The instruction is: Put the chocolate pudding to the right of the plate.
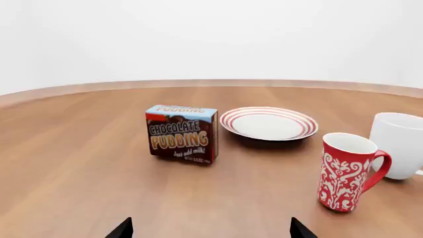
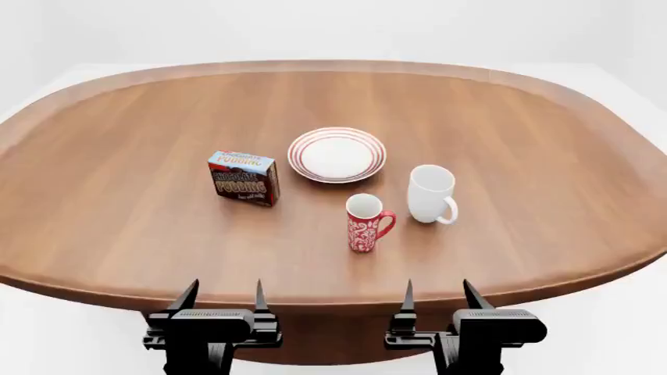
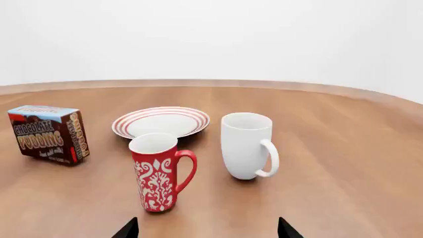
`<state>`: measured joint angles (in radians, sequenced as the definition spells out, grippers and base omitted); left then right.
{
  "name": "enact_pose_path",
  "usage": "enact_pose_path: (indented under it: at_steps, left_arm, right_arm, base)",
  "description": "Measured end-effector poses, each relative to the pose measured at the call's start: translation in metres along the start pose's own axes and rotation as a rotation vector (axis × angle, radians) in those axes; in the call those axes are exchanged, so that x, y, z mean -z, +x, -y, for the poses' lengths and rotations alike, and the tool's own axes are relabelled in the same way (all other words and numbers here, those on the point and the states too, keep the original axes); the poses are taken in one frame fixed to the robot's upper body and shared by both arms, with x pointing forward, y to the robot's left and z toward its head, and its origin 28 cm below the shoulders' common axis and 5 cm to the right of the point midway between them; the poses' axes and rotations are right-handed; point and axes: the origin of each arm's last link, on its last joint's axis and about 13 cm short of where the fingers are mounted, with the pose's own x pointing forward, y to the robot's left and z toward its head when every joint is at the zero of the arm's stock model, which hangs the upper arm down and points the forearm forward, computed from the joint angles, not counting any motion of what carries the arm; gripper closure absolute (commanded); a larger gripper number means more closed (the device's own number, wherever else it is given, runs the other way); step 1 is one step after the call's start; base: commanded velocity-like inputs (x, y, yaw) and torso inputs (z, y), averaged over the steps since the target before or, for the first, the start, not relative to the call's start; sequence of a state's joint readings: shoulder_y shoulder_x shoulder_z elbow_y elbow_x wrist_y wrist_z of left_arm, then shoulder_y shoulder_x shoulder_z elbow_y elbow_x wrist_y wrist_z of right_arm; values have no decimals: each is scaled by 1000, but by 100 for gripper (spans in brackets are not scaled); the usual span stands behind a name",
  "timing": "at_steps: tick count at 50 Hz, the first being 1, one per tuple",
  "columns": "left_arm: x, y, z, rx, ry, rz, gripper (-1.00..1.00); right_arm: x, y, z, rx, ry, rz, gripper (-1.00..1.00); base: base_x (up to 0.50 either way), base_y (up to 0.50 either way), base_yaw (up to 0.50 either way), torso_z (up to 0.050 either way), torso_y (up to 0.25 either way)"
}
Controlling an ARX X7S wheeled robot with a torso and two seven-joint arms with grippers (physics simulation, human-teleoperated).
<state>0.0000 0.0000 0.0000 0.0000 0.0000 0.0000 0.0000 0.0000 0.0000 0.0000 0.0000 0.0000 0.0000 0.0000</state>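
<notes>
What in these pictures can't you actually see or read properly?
- White mug: in the left wrist view the picture's edge cuts off its side.
- Chocolate pudding: its far faces are turned away in every view; the small print is too tiny to read in the head view.
- Left gripper and right gripper: each wrist view shows only its own gripper's dark fingertips.
- Red mug: its inside is hidden by its own rim.

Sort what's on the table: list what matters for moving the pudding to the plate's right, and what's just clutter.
Belongs to the job:
chocolate pudding
plate

Just lying about:
red patterned mug
white mug
</notes>
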Motion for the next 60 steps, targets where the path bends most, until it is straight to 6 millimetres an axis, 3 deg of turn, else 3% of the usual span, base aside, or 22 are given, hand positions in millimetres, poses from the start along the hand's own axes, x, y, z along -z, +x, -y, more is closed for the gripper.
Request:
enact_pose_path:
  at_steps: [9,29,44,50,60]
  left_arm:
    - [1,0,1,9,4,-2,-100]
    - [3,0,1,12,10,2,-100]
    - [2,1,0,11,13,2,-100]
    - [-15,8,-1,12,21,-4,-100]
    - [-77,30,-6,22,31,19,-100]
  right_arm:
    - [-1,0,0,-7,15,8,-100]
    - [0,0,-1,-1,20,6,-100]
    - [-1,2,-2,-3,16,-1,-100]
    - [-21,9,0,-13,19,-15,-100]
    - [-94,26,8,-42,23,27,-100]
  base:
    - [0,0,0,0,0]
    - [0,497,0,0,0]
    - [0,7,0,0,0]
    - [0,0,0,0,0]
    - [68,0,0,0,0]
